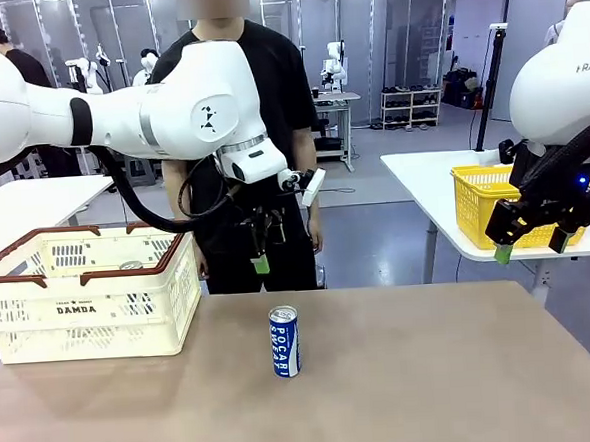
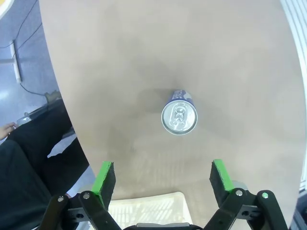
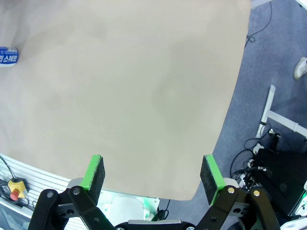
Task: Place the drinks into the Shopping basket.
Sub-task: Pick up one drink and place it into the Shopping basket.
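Nearest item: one blue-and-white can (image 1: 284, 341), marked "SWEAT", upright on the brown table (image 1: 406, 395), near its middle and apart from everything else.

Shopping basket (image 1: 87, 292): cream lattice, red-brown rim, "DAMDA" on its side, at the table's left. A silver can top (image 1: 130, 264) showed inside it; how many cans lay within could not be told.

Left gripper (image 1: 259, 245): hung high above the table behind the can, fingers spread, holding nothing. In the left wrist view the can's silver top (image 2: 179, 117) lay ahead of the two green pads (image 2: 104, 175), not between them.

Right gripper (image 1: 533, 239): raised at the table's right edge, fingers spread, empty, in front of a yellow mesh basket (image 1: 479, 195) on another table.

Person (image 1: 267, 92): stood at the far side, behind the left arm.

Risks, as judged: the tall slim can would tip if a descending finger clipped its rim, which an off-centre approach would cause. A shallow grip near the top could let it swing or slip while being carried over the basket rim.
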`<action>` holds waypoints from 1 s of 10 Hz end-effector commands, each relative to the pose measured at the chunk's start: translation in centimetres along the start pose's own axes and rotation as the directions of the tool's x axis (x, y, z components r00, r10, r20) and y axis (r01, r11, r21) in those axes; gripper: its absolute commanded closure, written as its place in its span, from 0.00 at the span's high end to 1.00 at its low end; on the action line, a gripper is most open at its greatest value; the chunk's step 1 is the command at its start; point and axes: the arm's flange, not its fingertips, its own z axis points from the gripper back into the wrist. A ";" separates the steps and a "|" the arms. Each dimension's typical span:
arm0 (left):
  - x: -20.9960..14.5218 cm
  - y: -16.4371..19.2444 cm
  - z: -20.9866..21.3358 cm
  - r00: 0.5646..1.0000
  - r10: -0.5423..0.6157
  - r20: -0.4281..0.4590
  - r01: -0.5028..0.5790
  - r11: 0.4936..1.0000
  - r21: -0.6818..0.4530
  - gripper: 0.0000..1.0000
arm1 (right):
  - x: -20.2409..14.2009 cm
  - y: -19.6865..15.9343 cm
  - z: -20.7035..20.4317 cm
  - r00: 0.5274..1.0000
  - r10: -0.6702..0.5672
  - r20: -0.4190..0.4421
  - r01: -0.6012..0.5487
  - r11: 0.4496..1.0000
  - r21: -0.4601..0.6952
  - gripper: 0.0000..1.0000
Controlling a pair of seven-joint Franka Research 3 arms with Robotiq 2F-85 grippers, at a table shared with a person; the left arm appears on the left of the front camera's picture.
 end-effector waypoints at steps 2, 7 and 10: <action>0.0 -0.2 0.1 1.000 -0.003 0.006 0.003 1.000 0.006 1.00 | 0.0 -0.2 0.2 1.000 0.000 -0.004 0.000 1.000 -0.002 1.00; 0.9 -0.4 -0.9 0.999 -0.009 -0.051 0.010 1.000 0.009 1.00 | 0.0 -0.2 0.2 1.000 0.000 -0.004 0.000 1.000 -0.002 1.00; 2.3 -1.4 -2.6 0.996 -0.024 -0.086 0.025 1.000 0.009 1.00 | 0.0 -0.2 0.2 1.000 0.000 -0.004 0.000 1.000 -0.002 1.00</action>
